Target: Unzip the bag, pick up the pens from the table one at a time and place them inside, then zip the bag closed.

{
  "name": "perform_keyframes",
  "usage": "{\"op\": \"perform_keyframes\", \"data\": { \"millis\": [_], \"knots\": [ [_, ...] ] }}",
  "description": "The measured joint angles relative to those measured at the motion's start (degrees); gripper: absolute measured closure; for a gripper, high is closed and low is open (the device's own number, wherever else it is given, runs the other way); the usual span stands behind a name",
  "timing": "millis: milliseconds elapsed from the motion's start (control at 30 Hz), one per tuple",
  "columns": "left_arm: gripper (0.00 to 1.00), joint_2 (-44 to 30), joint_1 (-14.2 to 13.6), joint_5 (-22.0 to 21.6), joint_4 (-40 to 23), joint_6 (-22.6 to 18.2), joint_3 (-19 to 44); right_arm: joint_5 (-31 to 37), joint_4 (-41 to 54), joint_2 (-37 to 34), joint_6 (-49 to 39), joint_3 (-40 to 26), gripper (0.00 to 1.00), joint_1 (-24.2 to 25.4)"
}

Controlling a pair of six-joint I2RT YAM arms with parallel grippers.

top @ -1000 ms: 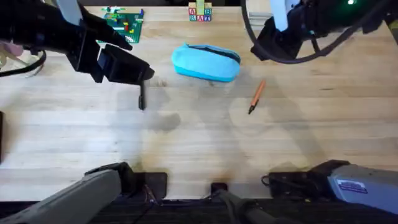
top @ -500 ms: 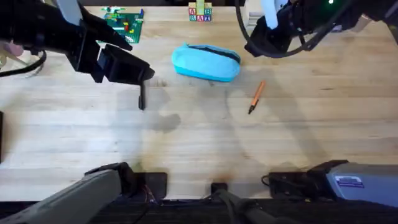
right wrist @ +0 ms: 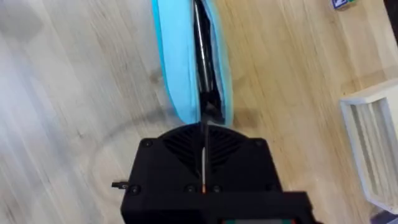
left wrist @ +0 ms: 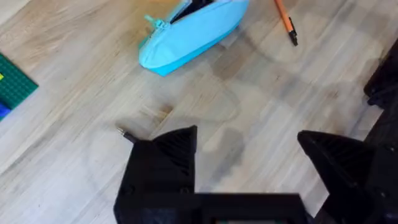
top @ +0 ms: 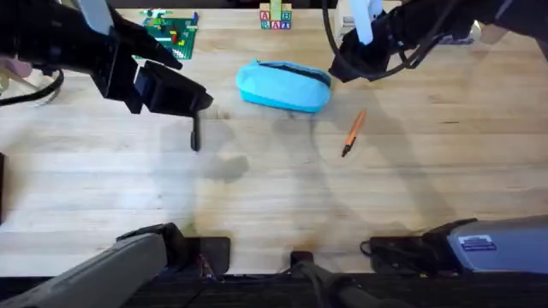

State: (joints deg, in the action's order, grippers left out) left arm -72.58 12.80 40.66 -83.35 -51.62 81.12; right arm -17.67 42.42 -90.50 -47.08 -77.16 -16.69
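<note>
The light blue bag (top: 282, 85) lies at the table's (top: 274, 197) far middle, a dark zipper line (right wrist: 200, 50) along its top. My right gripper (top: 340, 67) is shut, its tip (right wrist: 203, 132) right at the bag's (right wrist: 180, 62) right end by the zipper; whether it pinches anything is unclear. The orange pen (top: 353, 133) lies just right of the bag. My left gripper (top: 190, 101) hovers open over the black pen (top: 195, 135), left of the bag. In the left wrist view its fingers (left wrist: 165, 162) stand wide apart, hiding all but the black pen's tip (left wrist: 124, 133).
A green brick plate (top: 171, 30) and letter blocks (top: 276, 17) sit along the far edge. A pale open box (right wrist: 370, 137) stands at the back right, near the right arm. Bare wood stretches across the near half of the table.
The right arm has swung left and lower, bringing its gripper to the bag's right end. The left arm, both pens and the bag have not moved.
</note>
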Motion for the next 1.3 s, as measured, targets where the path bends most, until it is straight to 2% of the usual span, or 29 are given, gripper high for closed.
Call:
{"op": "perform_keyframes", "data": {
  "millis": [233, 900, 1300],
  "knots": [
    [0.007, 0.0, 0.0, 0.0, 0.0, 0.0, 0.0, -0.35, -0.46, -4.35, -0.14, -4.42, 0.972, 0.15],
    [0.007, 0.0, 0.0, 0.0, 0.0, 0.0, 0.0, -4.9, 1.2, -9.73, -0.12, -4.49, 0.972, 0.26],
    [0.007, 0.0, 0.0, 0.0, 0.0, 0.0, 0.0, -5.97, -2.63, -12.65, -0.12, -4.51, 0.972, 0.37]
  ]
}}
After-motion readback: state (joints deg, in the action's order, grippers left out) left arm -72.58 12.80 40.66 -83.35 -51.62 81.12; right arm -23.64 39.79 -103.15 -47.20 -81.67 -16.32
